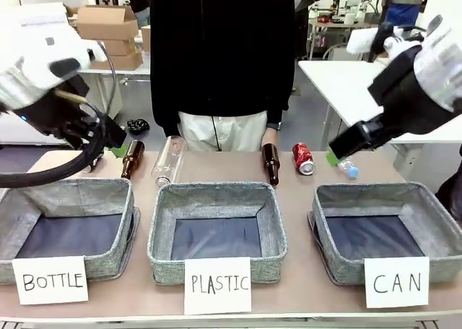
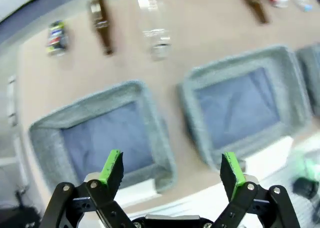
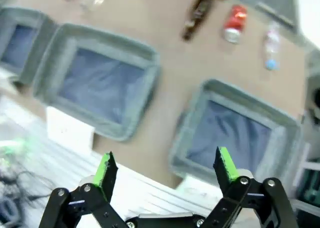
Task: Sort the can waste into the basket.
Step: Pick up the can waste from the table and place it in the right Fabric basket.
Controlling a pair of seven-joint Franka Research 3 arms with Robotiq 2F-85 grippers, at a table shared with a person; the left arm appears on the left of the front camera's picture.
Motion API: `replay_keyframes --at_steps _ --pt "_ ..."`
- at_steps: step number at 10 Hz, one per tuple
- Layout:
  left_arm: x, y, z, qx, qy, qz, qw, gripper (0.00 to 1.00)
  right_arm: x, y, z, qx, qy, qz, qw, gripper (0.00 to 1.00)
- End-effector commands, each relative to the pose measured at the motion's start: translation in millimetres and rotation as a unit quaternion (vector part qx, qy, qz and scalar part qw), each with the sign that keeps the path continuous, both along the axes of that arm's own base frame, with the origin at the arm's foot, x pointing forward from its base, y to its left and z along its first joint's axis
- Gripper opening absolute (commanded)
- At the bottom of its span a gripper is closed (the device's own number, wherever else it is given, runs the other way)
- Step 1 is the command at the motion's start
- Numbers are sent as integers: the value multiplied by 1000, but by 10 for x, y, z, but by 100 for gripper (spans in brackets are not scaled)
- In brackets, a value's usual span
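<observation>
Left arm: enters from the left, raised, wrist bent down over the left side of the table (image 1: 294, 199). My left pincer (image 2: 172, 168) is spread wide and holds nothing. It hangs above the near rim of the BOTTLE basket (image 1: 66, 189).

Crushed can (image 2: 56, 36): on its side on the table beyond the BOTTLE basket, at the table's left end, just beside a brown bottle (image 1: 132, 158). Apart from both pincers.

Next along the far row: a clear bottle (image 1: 167, 160) on its side, behind the PLASTIC basket (image 1: 215, 192). A person (image 1: 220, 55) stands at the far edge, behind the middle.

Second brown bottle (image 1: 271, 164), then the red can (image 1: 303, 158), on its side with its silver end toward me. It is on the table, outside the bins.

Right arm: enters from the right, slanted down and leftward. My right pincer (image 3: 167, 165) is also spread wide and holds nothing. In the front view, a green pad is just beside a small clear bottle (image 1: 347, 168), to the right of the red can. They do not touch.

CAN basket (image 1: 367, 191): front right, nearer to me than the red can, its sign (image 1: 396, 281) at the front.
</observation>
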State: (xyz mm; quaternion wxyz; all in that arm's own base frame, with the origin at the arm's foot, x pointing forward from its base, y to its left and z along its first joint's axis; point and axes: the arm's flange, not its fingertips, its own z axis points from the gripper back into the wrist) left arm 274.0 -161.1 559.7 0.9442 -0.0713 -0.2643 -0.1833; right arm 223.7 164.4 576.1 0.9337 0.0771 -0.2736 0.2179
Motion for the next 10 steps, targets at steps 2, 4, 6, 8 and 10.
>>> replay_keyframes --at_steps 2,4,6,8,10 --pt "87 898 355 -351 168 -109 915 100 387 -807 109 384 260 -64 884 100" --pt "173 1572 210 -486 170 -62 855 100 353 -1521 -135 503 269 -114 813 100" --pt "312 2069 -13 -563 168 -5 809 100 238 -2075 -315 594 213 -165 758 100" --pt "545 2083 -95 -545 203 71 811 100 231 -1997 -298 551 94 -196 806 100" --pt "211 2268 -56 -533 150 -45 831 100 360 -2322 -66 496 215 -90 836 100"
